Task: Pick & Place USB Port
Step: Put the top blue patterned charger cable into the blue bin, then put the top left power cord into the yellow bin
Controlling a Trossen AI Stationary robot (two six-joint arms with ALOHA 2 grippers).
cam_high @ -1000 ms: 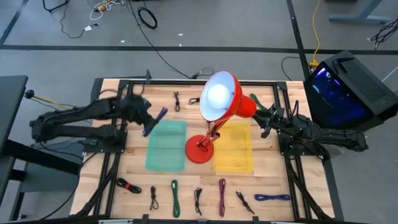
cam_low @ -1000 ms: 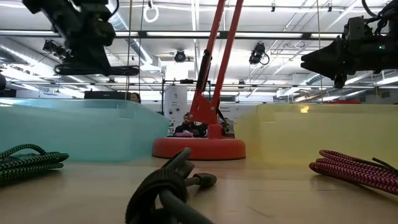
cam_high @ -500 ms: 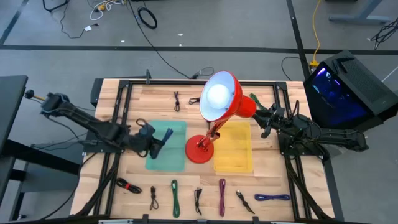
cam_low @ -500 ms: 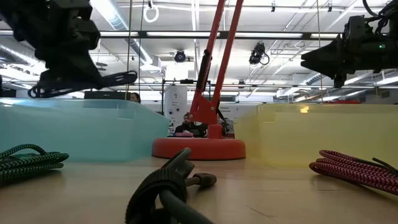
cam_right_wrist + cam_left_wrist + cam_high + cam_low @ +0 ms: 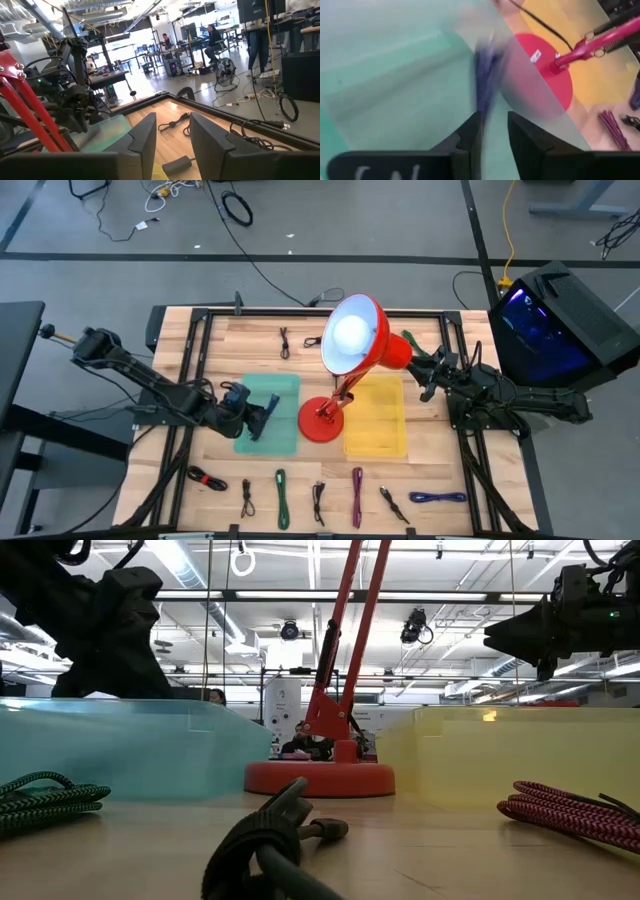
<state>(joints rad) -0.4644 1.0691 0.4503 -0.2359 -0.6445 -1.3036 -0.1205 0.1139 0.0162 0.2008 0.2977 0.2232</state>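
Over the green tray [image 5: 270,410], the left gripper [image 5: 262,418] reaches low from the left, fingers parted, a blurred blue USB cable [image 5: 484,80] just beyond its tips. Beside it stands the red lamp [image 5: 345,360]. Farther right, the right gripper [image 5: 428,372] hovers by the yellow tray [image 5: 378,420], fingers apart, empty.

Left claw [image 5: 262,418] lowered into green bin [image 5: 283,395]; (parting)

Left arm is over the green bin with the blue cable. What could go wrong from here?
The left gripper sits over the green bin around its middle, jaws slightly apart, and the blue cable shows blurred just ahead of them. It might snag on the bin wall or fall toward the red lamp base. The right gripper waits beside the yellow bin.
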